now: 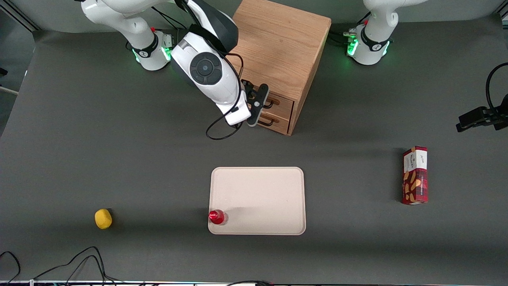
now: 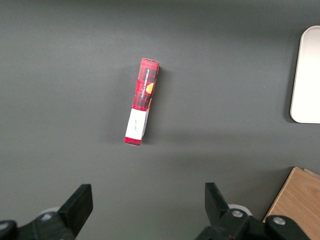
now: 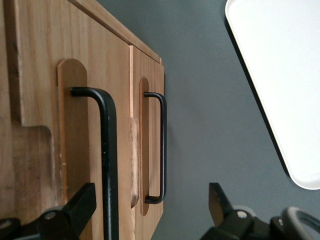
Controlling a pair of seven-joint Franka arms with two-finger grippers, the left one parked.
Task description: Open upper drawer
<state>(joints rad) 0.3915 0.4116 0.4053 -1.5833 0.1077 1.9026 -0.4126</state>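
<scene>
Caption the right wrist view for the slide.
Open gripper at the closed upper drawer, its black handle between the fingers.

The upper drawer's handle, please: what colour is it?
Black, clearest in the right wrist view.

The upper drawer (light oak, black bar handle) sits shut atop its twin.

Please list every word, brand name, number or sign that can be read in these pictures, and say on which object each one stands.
Red snack box: there is print on its white end and red side, but it is too small to read; it is the same in the left wrist view.
Red bottle cap: white marking, unreadable.
Cabinet, upper drawer, tray: no text.
Claw in front of the drawers: no text.
</scene>
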